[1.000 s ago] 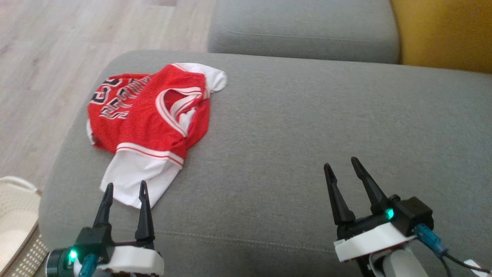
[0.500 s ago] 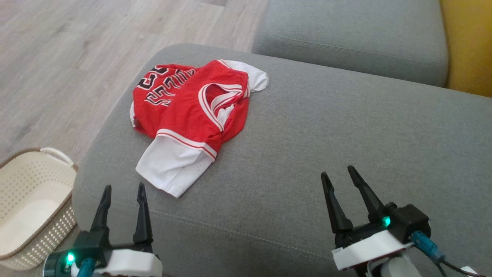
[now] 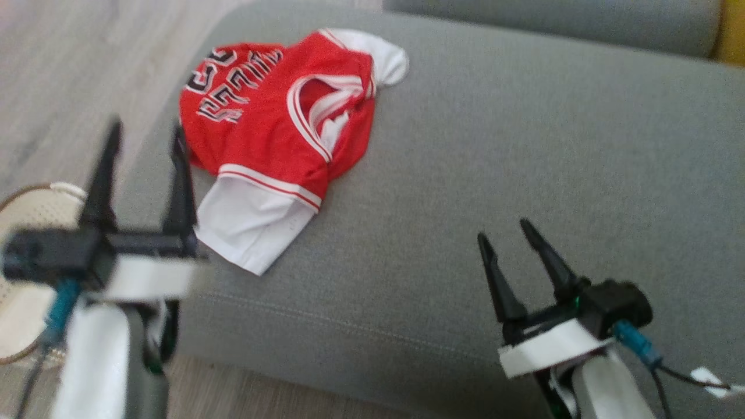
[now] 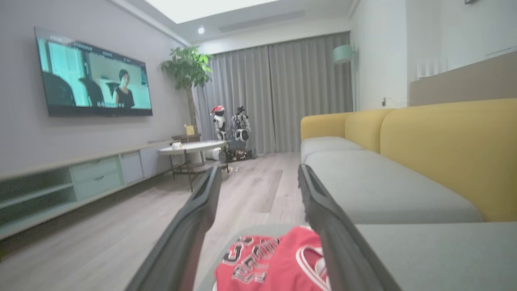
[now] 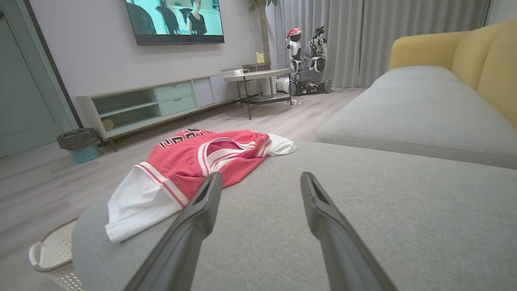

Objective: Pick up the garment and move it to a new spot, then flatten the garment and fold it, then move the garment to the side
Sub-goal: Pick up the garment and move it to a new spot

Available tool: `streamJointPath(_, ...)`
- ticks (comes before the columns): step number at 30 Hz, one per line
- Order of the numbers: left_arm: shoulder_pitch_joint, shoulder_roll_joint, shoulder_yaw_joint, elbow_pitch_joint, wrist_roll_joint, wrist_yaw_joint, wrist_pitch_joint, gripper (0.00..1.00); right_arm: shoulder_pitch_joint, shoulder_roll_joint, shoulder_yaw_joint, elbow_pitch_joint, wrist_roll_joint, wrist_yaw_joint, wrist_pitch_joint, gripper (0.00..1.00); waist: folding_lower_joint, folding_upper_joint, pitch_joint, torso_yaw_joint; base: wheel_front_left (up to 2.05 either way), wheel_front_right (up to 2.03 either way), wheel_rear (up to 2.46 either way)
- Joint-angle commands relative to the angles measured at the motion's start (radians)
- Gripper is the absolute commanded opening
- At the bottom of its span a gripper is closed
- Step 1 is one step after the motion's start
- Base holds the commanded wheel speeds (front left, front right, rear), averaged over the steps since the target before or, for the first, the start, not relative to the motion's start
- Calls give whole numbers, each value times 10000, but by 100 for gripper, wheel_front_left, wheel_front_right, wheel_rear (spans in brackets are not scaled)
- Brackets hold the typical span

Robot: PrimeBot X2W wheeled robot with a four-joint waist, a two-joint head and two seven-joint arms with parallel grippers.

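Far left in the head view, around 8 o'clock, a pale perforated basket (image 3: 63, 190) sits on the wood floor (image 3: 70, 58) just off the end of the couch. Next over, at about 9 o'clock, is the left gripper (image 3: 145, 128), pretty blurry, with its fingers spread wide and nothing between them. Its inner finger lines up with the left edge of the garment (image 3: 262, 134), but I can't tell if it's actually touching. From its own wrist cam the cloth lies low down between the fingers and they look clear of it. The garment is a red jersey with white trim, black lettering and white sleeves. It's rumpled up at roughly 11 o'clock, on the left end of the grey seat cushion (image 3: 495, 145), with one white sleeve pointing toward 7 o'clock and the other poking out at the top. Over at about 4 o'clock is the right gripper (image 3: 504, 230), also spread apart and empty, over bare cushion, well away from the jersey. There's a sliver of yellow backrest (image 3: 734, 43) in the top right corner at 2 o'clock.
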Motion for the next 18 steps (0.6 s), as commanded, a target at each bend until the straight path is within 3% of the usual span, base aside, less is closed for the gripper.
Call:
streamJointPath(1,-790,267,481,-346,-28,-94,-122,100,-575,-24,104,-281,-231,75,-113,100,0,0,847,-277,0,0,0)
streamJointPath(9,-4134,942,323,1560,-474,-1153,-122,100,-1576,-24,-251,-286,-1165,75,-113,100,0,0,2584,-677,0,0,0)
streamJointPath(18,-7556,1796,-1183,6076,-1611,-1365,498,100,-2184,-50,-604,-412,-1903,75,-113,100,0,0,3720,-940,0,0,0)
